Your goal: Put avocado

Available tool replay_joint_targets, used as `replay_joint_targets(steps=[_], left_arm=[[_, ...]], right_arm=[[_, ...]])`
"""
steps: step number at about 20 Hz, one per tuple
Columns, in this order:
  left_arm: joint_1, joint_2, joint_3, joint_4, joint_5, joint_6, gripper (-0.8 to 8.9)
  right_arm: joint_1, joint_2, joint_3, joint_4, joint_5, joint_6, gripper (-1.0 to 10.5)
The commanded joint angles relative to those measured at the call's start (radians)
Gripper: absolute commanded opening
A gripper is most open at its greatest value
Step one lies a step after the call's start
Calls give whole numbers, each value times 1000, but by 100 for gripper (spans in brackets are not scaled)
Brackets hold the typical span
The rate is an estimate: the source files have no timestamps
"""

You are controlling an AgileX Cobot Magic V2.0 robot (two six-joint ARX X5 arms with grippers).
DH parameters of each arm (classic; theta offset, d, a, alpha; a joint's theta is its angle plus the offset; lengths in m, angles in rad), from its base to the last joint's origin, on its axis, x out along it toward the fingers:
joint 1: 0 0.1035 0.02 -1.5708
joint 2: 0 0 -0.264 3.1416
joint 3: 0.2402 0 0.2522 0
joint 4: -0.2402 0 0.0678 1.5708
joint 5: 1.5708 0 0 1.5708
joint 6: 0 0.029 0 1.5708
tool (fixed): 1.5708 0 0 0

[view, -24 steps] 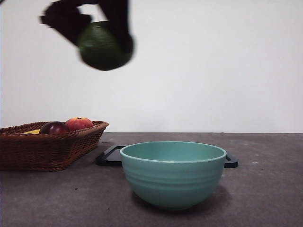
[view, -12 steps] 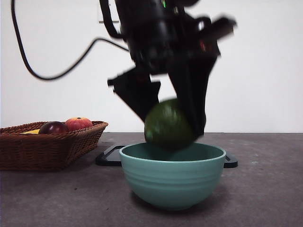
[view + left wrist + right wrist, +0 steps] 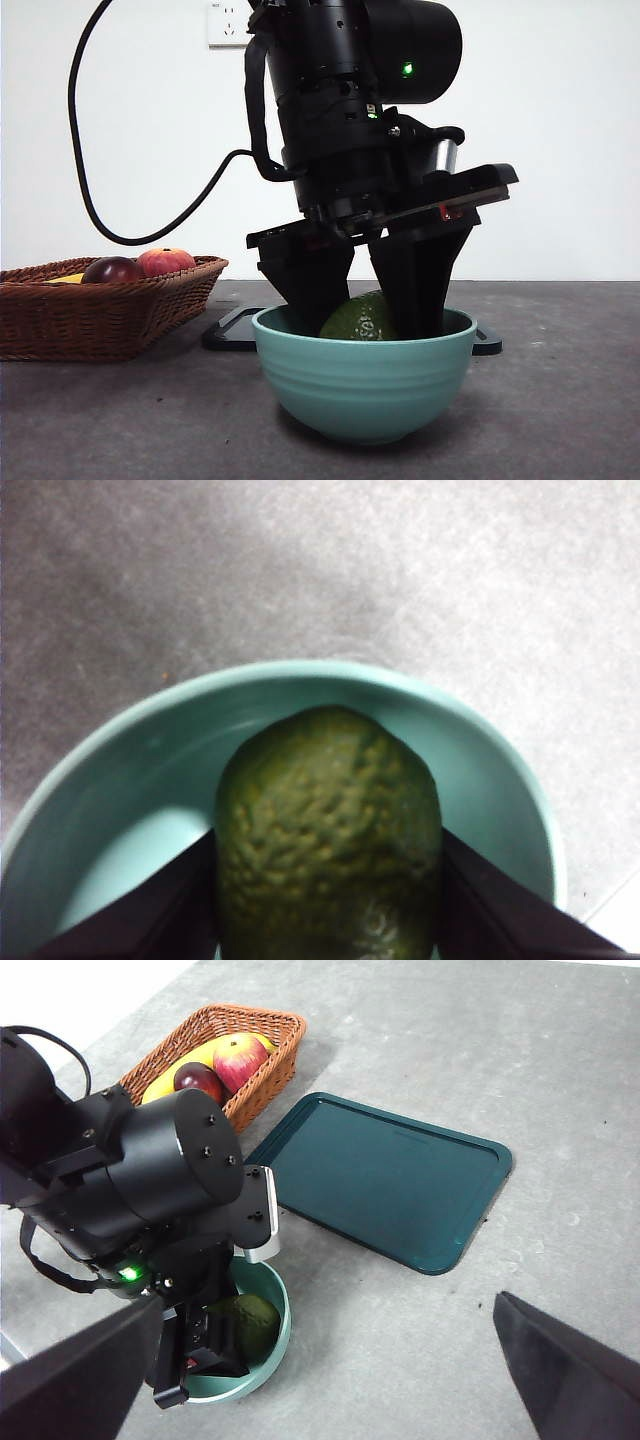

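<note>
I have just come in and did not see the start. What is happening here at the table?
The left gripper holds the avocado between its two jaws, down inside the teal bowl. It has not let go yet. The right gripper waits open, high above the table, holding nothing. Behind the bowl lies a dark green tray, and to the side stands a wicker basket with other fruit in it.

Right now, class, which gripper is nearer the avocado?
Left. The left gripper grips the avocado inside the bowl; the right gripper hangs open, high above the table, well away.
</note>
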Motion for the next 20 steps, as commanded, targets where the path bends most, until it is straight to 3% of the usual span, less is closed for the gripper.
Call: replay_joint_targets(steps=[1,3,7,15,20], left_arm=[[-12,25,13,4,-5,11,213],[-12,25,13,-8,-4,19,232],[-12,25,15,-17,-4,43,587],[-13,10,176,-224,-4,106,594],[-13,-171,189,-279,-4,129,593]], right_arm=[[2,4,17,4,-3,11,640],[2,4,18,3,-3,11,639],[2,4,18,3,-3,11,639],[2,4,18,0,-3,11,639],[2,4,17,-1,-3,11,639]])
